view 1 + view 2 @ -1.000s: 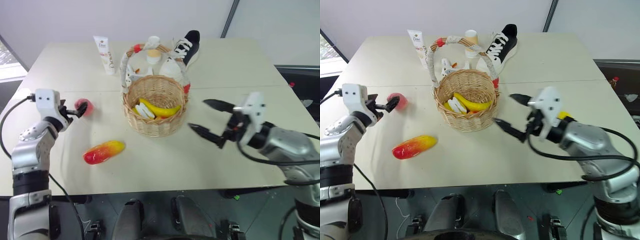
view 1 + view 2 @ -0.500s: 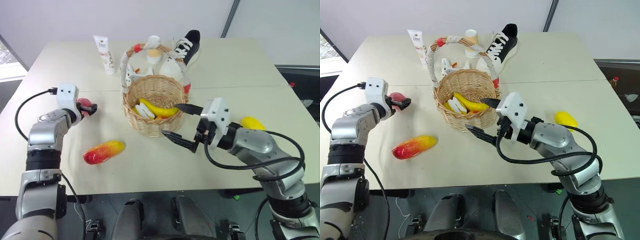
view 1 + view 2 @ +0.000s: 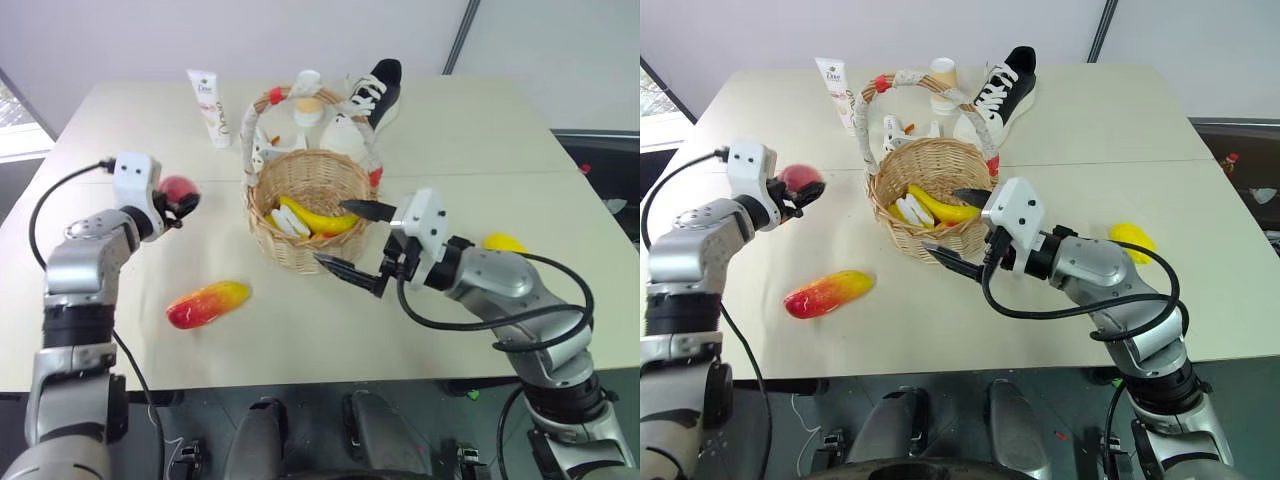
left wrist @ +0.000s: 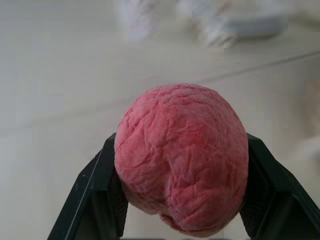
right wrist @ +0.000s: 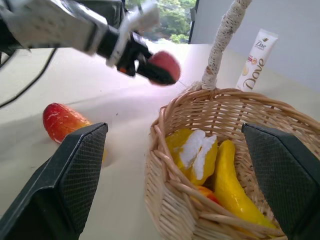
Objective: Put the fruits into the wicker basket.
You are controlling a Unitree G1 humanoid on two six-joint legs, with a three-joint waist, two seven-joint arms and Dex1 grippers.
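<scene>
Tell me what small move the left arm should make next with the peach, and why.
Probably carry it sideways toward the wicker basket. The left gripper is closed on the peach, which is off the table and short of the rim. The right gripper waits open at the basket's right side, so the left should come in over the left rim, clear of it.

Both eye views look forward and down from the head over the bench (image 3: pixel 450 130), sharing the wicker basket (image 3: pixel 310 215) and both arms. The left wrist view looks along its fingers (image 4: pixel 92 200), very near the peach (image 4: pixel 182 157). The right wrist view faces the basket's rim closely.
</scene>
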